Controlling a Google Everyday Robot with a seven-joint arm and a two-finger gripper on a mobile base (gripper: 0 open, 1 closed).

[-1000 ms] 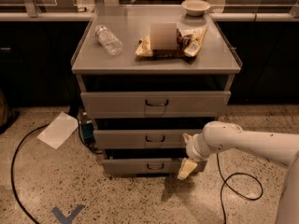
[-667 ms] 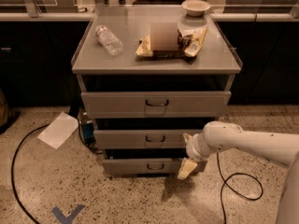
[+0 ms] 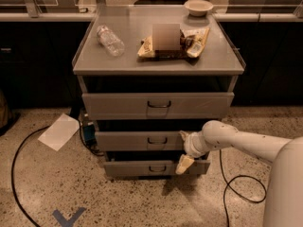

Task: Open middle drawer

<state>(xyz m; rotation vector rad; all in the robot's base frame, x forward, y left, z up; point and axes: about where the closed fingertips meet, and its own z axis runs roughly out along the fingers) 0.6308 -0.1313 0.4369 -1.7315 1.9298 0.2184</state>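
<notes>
Reaching for the middle drawer, handle not yet gripped
My tool (image 3: 183,150) hangs released, its two tips spread one above the other, at the end of the middle drawer (image 3: 128,141) (second of three under the counter (image 3: 118,63)); the loop handle (image 3: 156,140) sits apart at the front's centre, so I judge I must slide across, clench it and pull straight out
</notes>
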